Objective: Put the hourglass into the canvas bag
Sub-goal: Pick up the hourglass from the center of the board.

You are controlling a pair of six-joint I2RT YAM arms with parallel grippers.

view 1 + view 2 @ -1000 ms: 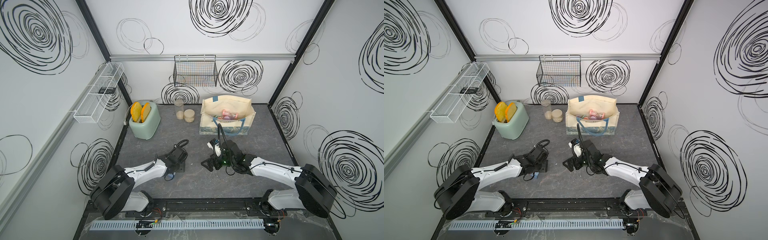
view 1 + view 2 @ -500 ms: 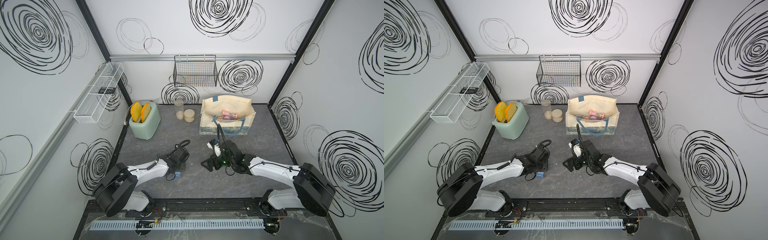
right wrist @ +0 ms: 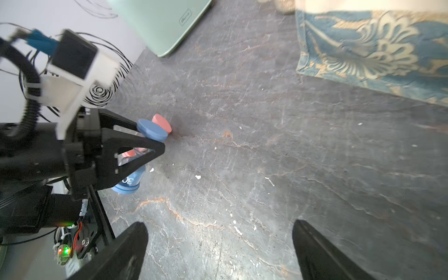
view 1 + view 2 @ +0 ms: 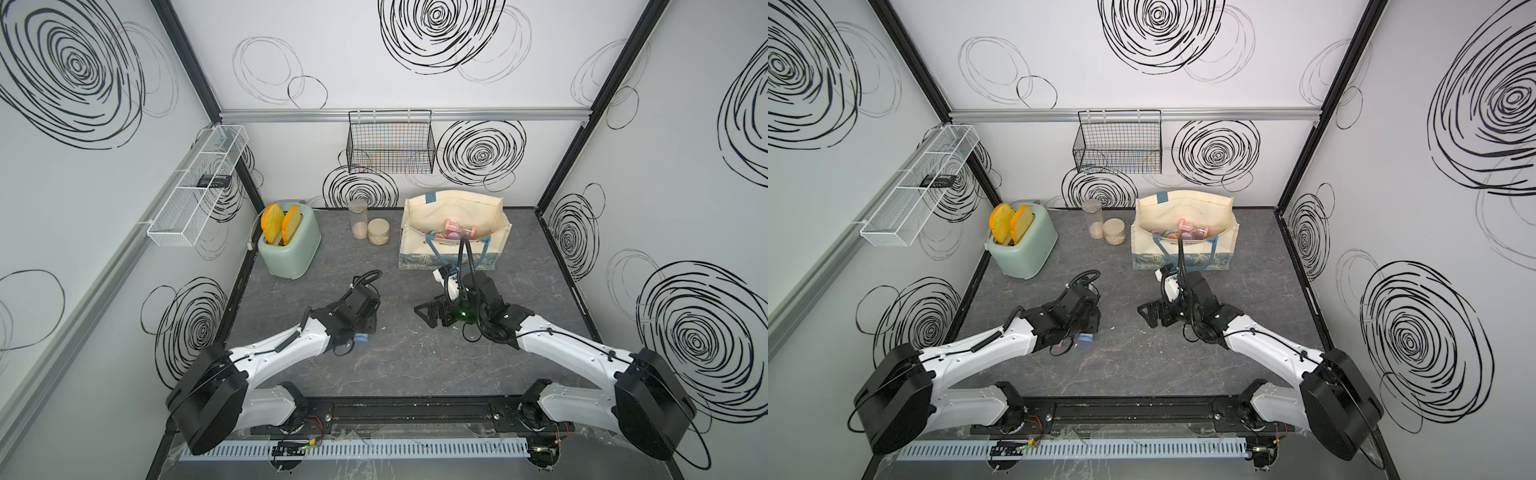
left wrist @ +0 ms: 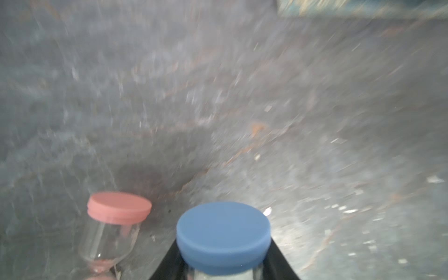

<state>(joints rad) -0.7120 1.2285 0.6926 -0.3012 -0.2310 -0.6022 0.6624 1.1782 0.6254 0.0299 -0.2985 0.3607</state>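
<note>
My left gripper [image 5: 223, 244] is shut on a blue-capped hourglass [image 5: 223, 232], its black fingers [image 5: 278, 259] clamping the glass body just behind the cap. In the right wrist view the left gripper [image 3: 150, 138] holds this hourglass [image 3: 151, 129] tilted, low over the table. A pink-capped hourglass [image 5: 118, 207] lies right beside it. Both top views show only the blue cap [image 4: 362, 338] [image 4: 1087, 337] under the left wrist. The cream canvas bag [image 4: 453, 208] [image 4: 1183, 208] stands open at the back right with several hourglasses inside. My right gripper [image 4: 426, 316] [image 3: 218, 228] is open, empty, in front of the bag.
A mint toaster [image 4: 291, 245] with two slices stands at the back left. Two clear jars [image 4: 359, 218] sit between it and the bag. A black wire basket [image 4: 390, 145] hangs on the back wall, a white wire shelf [image 4: 199, 187] on the left wall.
The left gripper's jaws have closed on the blue-capped hourglass, and it has shifted slightly right and away from the front edge. The right arm has moved slightly right and back towards the bag.
</note>
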